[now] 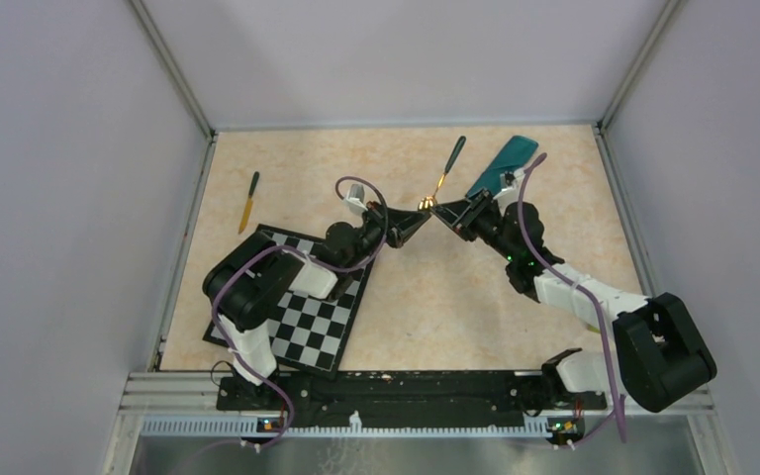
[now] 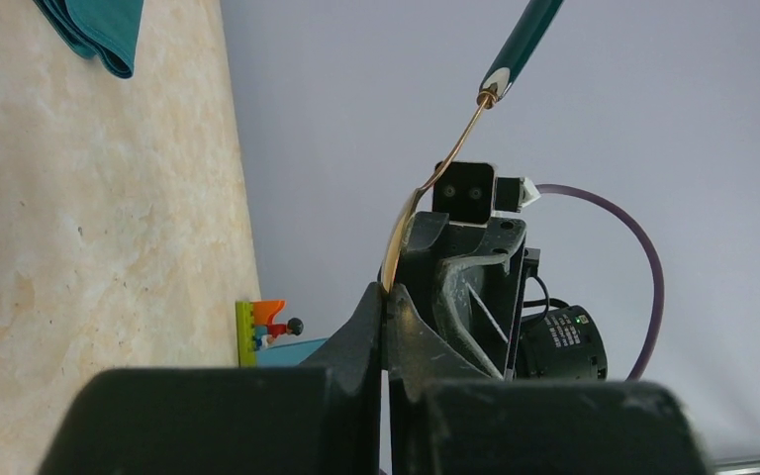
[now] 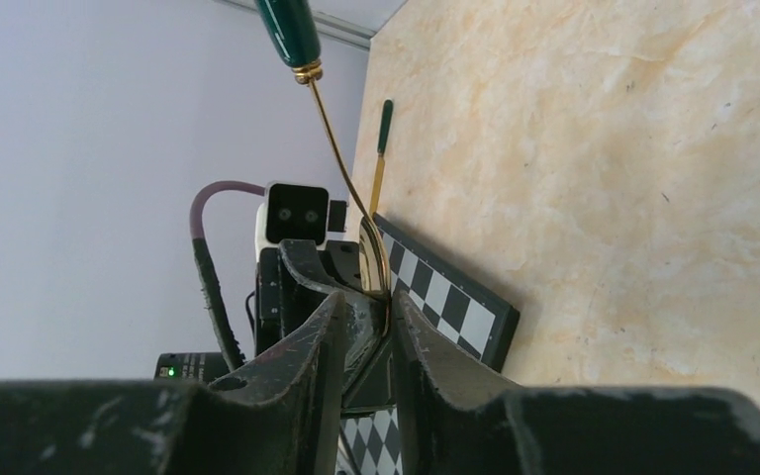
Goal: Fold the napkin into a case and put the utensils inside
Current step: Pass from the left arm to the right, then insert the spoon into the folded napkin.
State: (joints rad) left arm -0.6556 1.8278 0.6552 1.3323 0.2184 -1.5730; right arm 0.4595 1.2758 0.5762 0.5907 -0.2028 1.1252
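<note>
Green-handled utensil (image 1: 454, 156) held above table (image 1: 435, 297), gold end between both pincer tips: reads as handover. Left pincer (image 1: 418, 210) closed tight on gold end. Right pincer (image 1: 438, 210) shows narrow gap around same end; clamping or not, cannot tell. Folded napkin (image 1: 503, 163) lies just beyond right arm, likely destination

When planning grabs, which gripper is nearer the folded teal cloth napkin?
Right. The right gripper is beside the napkin; the left gripper is farther left, across the green-handled gold utensil it pinches.
</note>
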